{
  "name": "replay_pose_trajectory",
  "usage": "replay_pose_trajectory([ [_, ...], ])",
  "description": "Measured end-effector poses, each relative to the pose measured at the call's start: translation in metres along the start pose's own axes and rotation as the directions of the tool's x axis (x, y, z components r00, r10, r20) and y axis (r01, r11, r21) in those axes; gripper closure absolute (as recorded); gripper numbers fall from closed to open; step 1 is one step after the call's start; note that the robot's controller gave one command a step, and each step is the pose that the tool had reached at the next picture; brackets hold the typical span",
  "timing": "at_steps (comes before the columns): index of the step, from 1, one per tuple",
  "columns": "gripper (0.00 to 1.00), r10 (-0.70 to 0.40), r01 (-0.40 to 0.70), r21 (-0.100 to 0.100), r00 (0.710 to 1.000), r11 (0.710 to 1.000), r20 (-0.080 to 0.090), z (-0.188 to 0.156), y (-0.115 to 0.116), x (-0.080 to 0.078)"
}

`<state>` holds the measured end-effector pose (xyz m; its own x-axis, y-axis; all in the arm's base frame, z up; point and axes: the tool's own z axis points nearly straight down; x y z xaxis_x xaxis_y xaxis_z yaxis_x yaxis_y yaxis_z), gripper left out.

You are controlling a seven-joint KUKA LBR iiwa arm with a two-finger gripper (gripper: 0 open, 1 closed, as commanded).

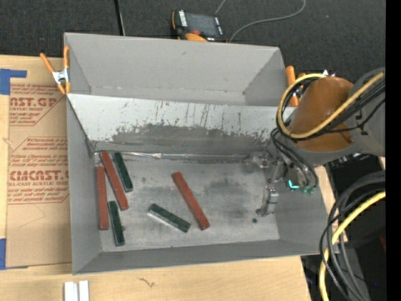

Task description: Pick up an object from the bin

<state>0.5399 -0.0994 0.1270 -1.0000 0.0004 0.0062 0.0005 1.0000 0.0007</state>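
The two-finger metal gripper hangs low over bare floor at the right side of the grey metal bin, near the right wall and below the arm's rounded orange wrist cover. I cannot tell from this view whether the claw is open or closed, and nothing is seen in its grasp. The thing nearest to it is a long flat red stick lying in the middle of the floor, well apart from the gripper on its left in the view. The stick's long axis runs on a diagonal, its upper-left end pointing towards the back wall and its lower-right end towards the front wall. Left of that lower end lies a short dark green bar, on a shallower diagonal leaning the same way; I cannot tell whether the two touch. Along the left wall four more pieces lie close together, all pointing roughly back to front: a second red stick tilted slightly, a small dark green strip just beside it, a third red stick nearly straight, and another dark green piece at the front.
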Motion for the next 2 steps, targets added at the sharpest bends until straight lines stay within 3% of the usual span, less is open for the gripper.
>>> replay_pose_trajectory([
  [1,0.00,-0.189,0.189,-0.001,0.982,0.982,0.004,0.044,0.051,0.006],
  [2,0.00,-0.115,0.115,-0.002,0.993,0.993,0.015,-0.029,0.116,-0.001],
])
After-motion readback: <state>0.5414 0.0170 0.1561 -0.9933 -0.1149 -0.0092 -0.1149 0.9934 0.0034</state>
